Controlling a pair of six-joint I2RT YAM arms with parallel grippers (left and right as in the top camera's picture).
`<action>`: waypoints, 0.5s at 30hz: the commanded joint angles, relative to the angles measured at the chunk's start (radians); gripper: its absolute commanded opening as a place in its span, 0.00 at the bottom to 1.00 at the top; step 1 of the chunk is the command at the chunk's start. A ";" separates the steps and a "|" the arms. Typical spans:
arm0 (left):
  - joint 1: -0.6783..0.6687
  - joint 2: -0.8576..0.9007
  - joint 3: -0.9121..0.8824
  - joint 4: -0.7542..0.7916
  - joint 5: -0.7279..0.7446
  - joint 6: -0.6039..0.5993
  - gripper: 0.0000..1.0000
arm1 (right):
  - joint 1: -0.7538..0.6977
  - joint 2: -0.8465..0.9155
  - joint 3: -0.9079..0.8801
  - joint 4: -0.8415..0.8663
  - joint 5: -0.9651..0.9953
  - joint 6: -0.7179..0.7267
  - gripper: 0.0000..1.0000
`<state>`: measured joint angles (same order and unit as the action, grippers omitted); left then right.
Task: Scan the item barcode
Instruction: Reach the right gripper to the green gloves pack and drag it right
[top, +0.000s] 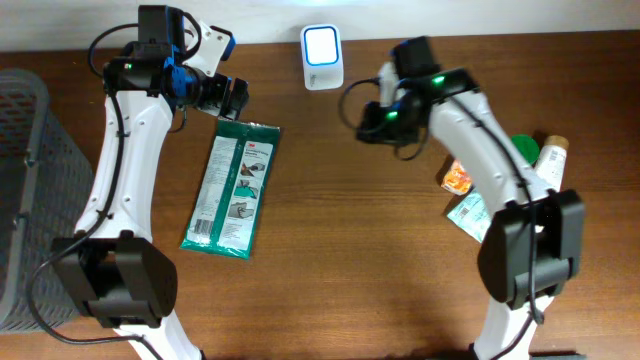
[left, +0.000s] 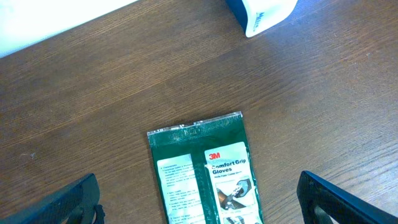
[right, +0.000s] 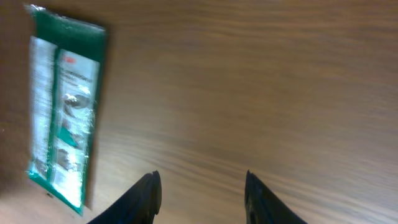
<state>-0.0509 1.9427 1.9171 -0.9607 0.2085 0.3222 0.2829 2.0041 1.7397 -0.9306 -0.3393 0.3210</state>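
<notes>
A green packet of gloves (top: 232, 188) with white labels lies flat on the wooden table, left of the middle. My left gripper (top: 232, 97) hovers just beyond its far end, wide open and empty. In the left wrist view the packet (left: 205, 171) lies between and below the spread fingers of the left gripper (left: 199, 205). A white scanner (top: 322, 56) with a lit face stands at the table's back edge; its corner (left: 261, 14) shows here too. My right gripper (top: 370, 125) hangs to the right of the packet, open with nothing between its fingers (right: 201, 180). The packet (right: 65, 106) lies off to its left.
A grey mesh basket (top: 25, 170) stands at the left edge. Behind the right arm lie an orange packet (top: 457, 178), a teal packet (top: 470, 215), a green-capped item (top: 524, 150) and a white bottle (top: 550, 160).
</notes>
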 joint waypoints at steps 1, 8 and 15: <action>0.003 -0.030 0.018 0.000 0.004 0.005 0.99 | 0.094 0.001 -0.048 0.104 0.019 0.218 0.39; 0.003 -0.030 0.018 0.012 0.009 0.005 0.99 | 0.162 0.009 -0.121 0.299 0.038 0.355 0.37; 0.024 -0.030 0.050 0.016 -0.072 -0.024 0.99 | 0.211 0.114 -0.129 0.423 -0.055 0.417 0.44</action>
<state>-0.0505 1.9427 1.9175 -0.9382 0.2005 0.3222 0.4545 2.0563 1.6245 -0.5373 -0.3450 0.6815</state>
